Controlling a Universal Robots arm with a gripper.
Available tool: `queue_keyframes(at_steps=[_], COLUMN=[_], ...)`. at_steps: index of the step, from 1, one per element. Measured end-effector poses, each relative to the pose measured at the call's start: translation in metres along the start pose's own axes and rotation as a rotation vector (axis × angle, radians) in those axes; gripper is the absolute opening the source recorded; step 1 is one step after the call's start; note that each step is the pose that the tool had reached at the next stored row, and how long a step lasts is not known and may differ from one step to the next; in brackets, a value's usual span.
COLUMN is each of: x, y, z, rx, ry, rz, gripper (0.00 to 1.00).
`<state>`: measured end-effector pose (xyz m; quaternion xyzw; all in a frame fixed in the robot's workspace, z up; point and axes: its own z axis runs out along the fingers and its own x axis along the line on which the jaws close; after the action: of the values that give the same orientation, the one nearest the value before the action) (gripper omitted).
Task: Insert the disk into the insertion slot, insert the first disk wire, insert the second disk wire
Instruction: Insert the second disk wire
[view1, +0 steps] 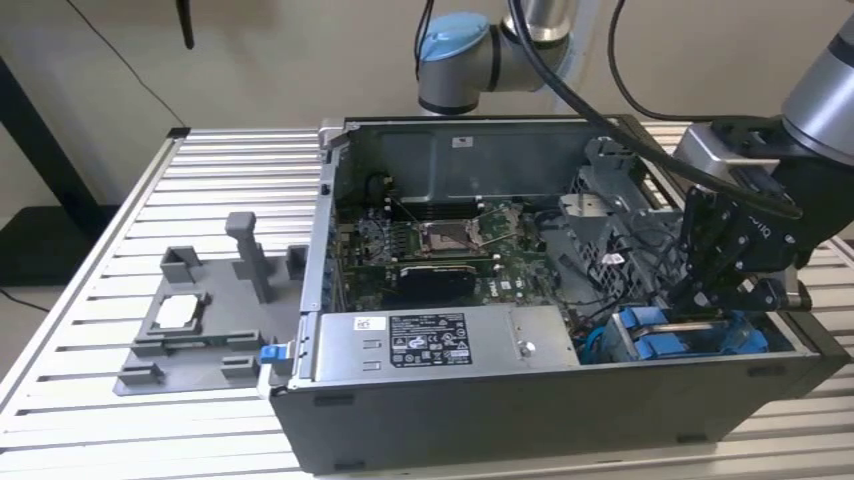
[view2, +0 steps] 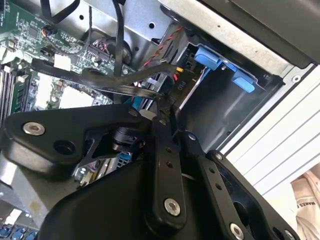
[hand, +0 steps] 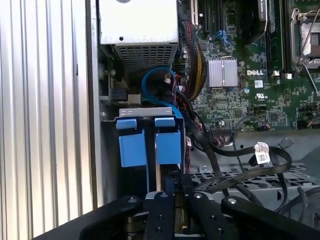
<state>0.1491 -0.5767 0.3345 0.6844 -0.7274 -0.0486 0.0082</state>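
Note:
My gripper (view1: 714, 300) reaches down into the open computer case, at the insertion slot (view1: 683, 338) on the exterior view's right. Two bright blue carriers (hand: 167, 147) (hand: 132, 147) stand side by side in that grey bay, their tabs (view2: 215, 57) at its mouth. The disk's metal body shows between the blue plastic pieces. In both wrist views my gripper (view2: 160, 107) (hand: 172, 182) has its fingers drawn close together. A flat black disk wire (view2: 85, 75) runs straight to the fingertips, which look pinched on its end.
A grey labelled power-supply box (view1: 427, 340) sits beside the bay, with the motherboard (view1: 454, 240) and a perforated cage (view1: 601, 230) behind. Loose black cables (hand: 250, 165) loop close to the gripper. A grey fixture (view1: 200, 345) with a small silver part (view1: 178, 313) lies on the slatted table (view1: 80, 400).

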Motion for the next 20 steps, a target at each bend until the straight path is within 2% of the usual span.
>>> queue_keyframes(at_steps=[1,2,10,15,18,20], x=[0.0006,0.0011,0.0008,0.0008,0.0003,0.0002], y=[0.0,0.0,0.0009,0.001,0.0019,0.0042], z=[-0.0001,-0.0004,-0.0106,-0.012,-0.0214,-0.0251], rx=[-0.0005,-0.0011,-0.0007,-0.0009,-0.0005,-0.0005], ry=[-0.0007,-0.0013,-0.0038,-0.0042,-0.0046,-0.0049], rz=[0.005,0.011,0.043,0.063,0.069,0.069], gripper=[0.17,0.24,0.24,0.24,0.24,0.24])
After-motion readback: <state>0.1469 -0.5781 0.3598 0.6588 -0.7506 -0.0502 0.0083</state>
